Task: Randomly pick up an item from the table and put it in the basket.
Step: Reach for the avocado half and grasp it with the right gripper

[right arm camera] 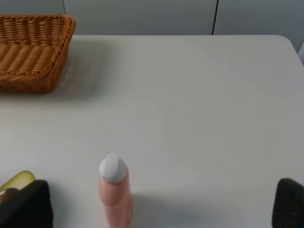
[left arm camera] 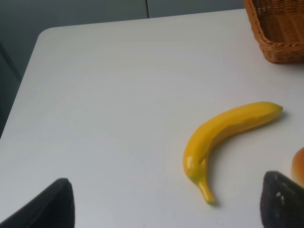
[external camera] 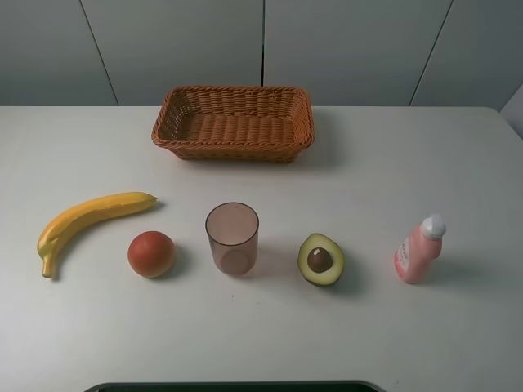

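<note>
Wicker basket [external camera: 237, 151] sits far back overhead; I see the avocado [external camera: 321, 260] on the table [external camera: 458, 163] between cup [external camera: 232, 237] and pink bottle [external camera: 419, 250]. Left wrist: left gripper [left arm camera: 166, 209] gapes wide, banana [left arm camera: 223, 137] ahead. Right wrist: right gripper [right arm camera: 159, 209] equally spread, bottle ahead.

Even light, soft shadows, perhaps overhead.

Left end effector [left arm camera: 164, 208] is held low, tilted forward, its dark fingertips [left arm camera: 47, 206] spread wide, gripping nothing. Right end effector [right arm camera: 159, 209] takes the same pose, fingertips [right arm camera: 289, 204] wide apart and empty.
</note>
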### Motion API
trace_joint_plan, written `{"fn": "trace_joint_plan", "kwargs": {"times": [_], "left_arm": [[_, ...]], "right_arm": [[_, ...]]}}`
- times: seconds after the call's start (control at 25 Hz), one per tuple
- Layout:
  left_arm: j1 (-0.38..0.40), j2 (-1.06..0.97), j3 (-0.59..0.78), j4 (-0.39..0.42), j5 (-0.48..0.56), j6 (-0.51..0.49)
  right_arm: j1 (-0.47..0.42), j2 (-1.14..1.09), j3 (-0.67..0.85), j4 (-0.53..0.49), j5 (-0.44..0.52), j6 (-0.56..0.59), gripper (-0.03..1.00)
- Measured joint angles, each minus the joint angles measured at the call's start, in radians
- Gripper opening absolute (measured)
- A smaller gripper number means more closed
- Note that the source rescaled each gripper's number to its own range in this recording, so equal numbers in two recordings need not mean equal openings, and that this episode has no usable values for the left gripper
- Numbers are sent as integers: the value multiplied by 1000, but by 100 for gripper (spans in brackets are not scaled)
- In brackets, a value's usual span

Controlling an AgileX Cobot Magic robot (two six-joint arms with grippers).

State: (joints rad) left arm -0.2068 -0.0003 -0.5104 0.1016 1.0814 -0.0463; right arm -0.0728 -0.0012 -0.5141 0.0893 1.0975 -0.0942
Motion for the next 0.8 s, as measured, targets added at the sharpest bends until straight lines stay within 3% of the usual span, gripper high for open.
{"fn": "trace_joint_plan", "kwargs": {"times": [0.8], "left_arm": [[0, 0, 0, 0, 0, 0]], "right_arm": [[0, 0, 0, 0, 0, 0, 100]]}}
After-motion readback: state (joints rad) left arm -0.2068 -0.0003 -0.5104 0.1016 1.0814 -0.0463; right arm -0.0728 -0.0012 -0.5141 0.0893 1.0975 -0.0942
